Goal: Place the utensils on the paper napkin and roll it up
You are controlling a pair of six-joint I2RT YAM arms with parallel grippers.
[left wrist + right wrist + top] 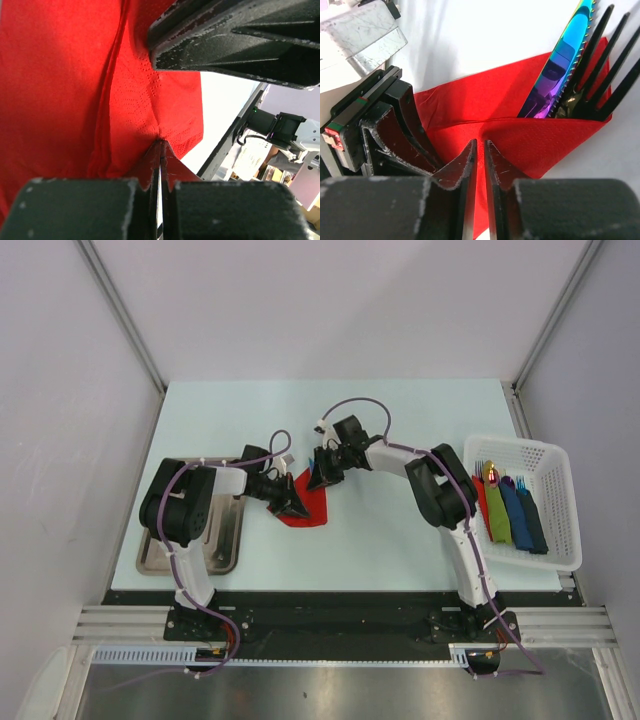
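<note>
The red paper napkin (pixel 312 510) lies on the table between my two grippers, one flap folded over. From that folded flap (pixel 535 142) stick out the utensils: an iridescent serrated knife (pixel 560 65) and a black fork (pixel 602 70); their handles are hidden under the paper. My left gripper (pixel 161 144) is shut, its tips pinching a puckered fold of the napkin (pixel 60 90). In the top view it (pixel 292 502) sits on the napkin's left side. My right gripper (pixel 480 144) hovers at the fold's edge, its jaws a narrow gap apart with napkin and table showing through; from above it (pixel 322 476) is at the napkin's far corner.
A white basket (pixel 553 452) at the right table edge holds a green roll (pixel 497 518), a blue roll (pixel 515 515) and a dark one. A metal tray (pixel 225 540) lies under the left arm. The right gripper's body (pixel 235 45) is close beside the left gripper.
</note>
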